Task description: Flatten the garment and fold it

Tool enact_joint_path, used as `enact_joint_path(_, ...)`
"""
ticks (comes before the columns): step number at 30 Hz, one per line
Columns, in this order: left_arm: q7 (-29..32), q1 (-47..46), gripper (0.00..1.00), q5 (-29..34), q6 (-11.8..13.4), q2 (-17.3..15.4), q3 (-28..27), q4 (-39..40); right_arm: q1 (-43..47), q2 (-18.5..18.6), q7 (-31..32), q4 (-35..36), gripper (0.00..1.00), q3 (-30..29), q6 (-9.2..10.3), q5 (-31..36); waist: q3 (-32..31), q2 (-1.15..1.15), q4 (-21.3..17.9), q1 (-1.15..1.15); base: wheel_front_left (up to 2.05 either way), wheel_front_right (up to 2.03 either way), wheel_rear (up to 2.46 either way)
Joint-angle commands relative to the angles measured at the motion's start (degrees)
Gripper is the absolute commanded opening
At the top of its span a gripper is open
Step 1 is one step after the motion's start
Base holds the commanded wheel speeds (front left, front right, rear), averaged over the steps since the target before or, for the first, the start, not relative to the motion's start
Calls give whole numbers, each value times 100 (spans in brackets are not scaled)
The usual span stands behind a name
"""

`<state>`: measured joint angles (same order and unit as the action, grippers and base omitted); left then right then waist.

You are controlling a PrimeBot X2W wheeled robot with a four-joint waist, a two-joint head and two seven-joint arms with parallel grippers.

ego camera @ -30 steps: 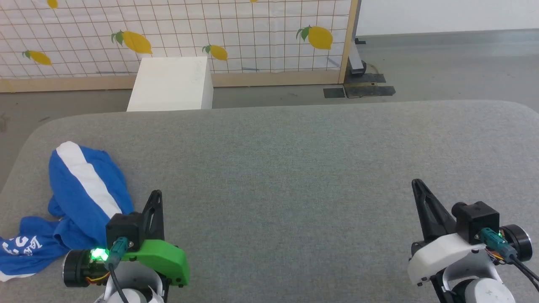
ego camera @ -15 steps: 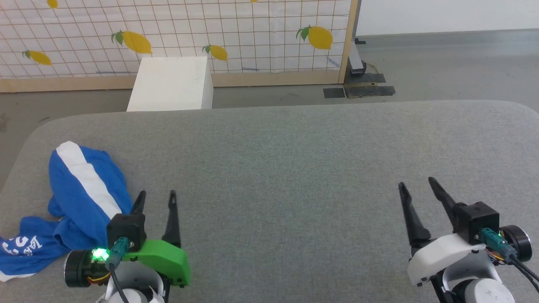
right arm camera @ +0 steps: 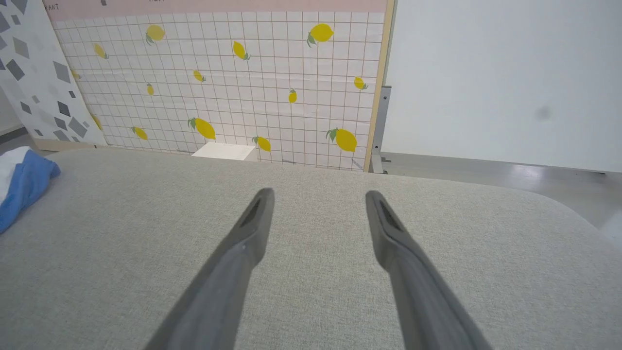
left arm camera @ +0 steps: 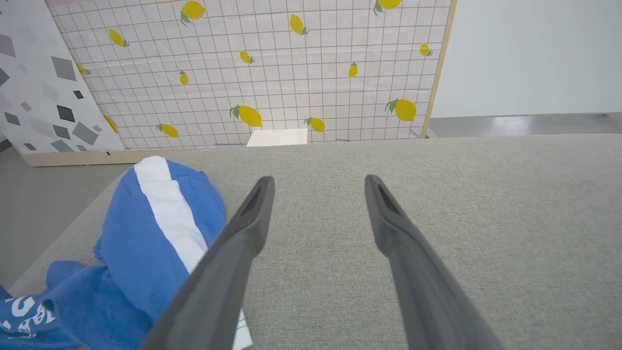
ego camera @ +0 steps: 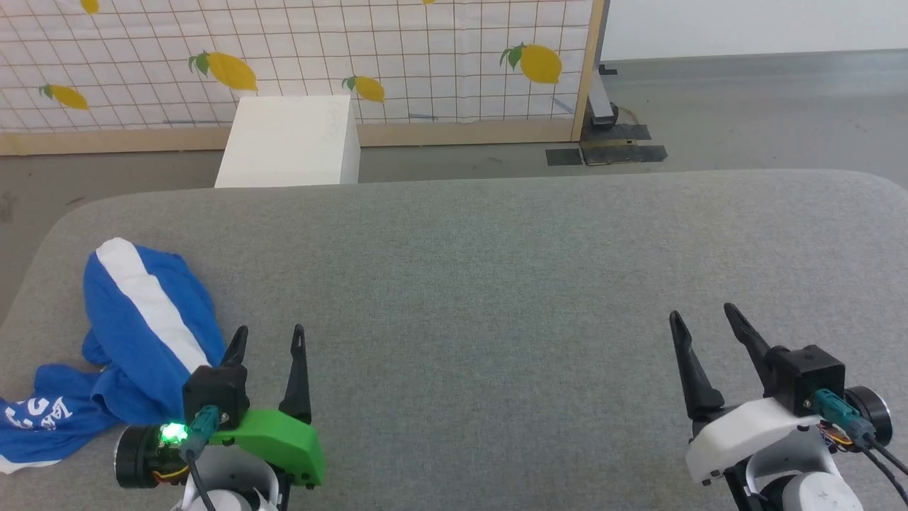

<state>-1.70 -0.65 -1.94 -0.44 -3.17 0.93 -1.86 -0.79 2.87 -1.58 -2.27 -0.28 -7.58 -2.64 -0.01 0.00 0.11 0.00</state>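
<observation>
The blue shorts [ego camera: 142, 319] lie in a crumpled heap at the left end of the tabletop [ego camera: 496, 284]. They are not flat and not folded. A wide white stripe [ego camera: 145, 305] runs along the top of the heap, toward the tabletop's far edge. One leg spreads out flat toward the tabletop's near left corner, and it has white print [ego camera: 35, 415] on it. The print is too crumpled to read.

The left claw [ego camera: 269, 330] is over the near left part of the tabletop. Its two dark fingers stand wide apart with nothing between them. In the left wrist view, one finger [left arm camera: 228, 253] sits in front of the edge of the shorts. It is hard to tell if it touches the cloth.

The right claw [ego camera: 701, 312] is over the near right part of the tabletop. Its fingers are spread wide too, and it holds nothing. Under it there is only grey tabletop cloth.

Behind the far edge of the tabletop, toward its left side, a white box [ego camera: 291, 142] stands on the grey floor [ego camera: 745, 106]. Behind the tabletop there is also a wall panel [ego camera: 425, 57] with squares and yellow lemons on it.
</observation>
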Motion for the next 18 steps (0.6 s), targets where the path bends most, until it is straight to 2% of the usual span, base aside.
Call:
enact_joint_path(1,-69,23,100,-46,-10,5,12,-41,78,0,-73,-45,100,-1,1,-69,1,0,8,0,0,0,0)
enact_joint_path(9,-166,38,100,-112,-10,6,-13,-107,92,0,-170,-142,100,10,2,-152,3,0,97,0,0,0,0)
enact_joint_path(18,-294,68,100,-196,-10,9,-60,-188,86,0,-299,-245,100,56,3,-158,31,0,369,0,0,0,0)
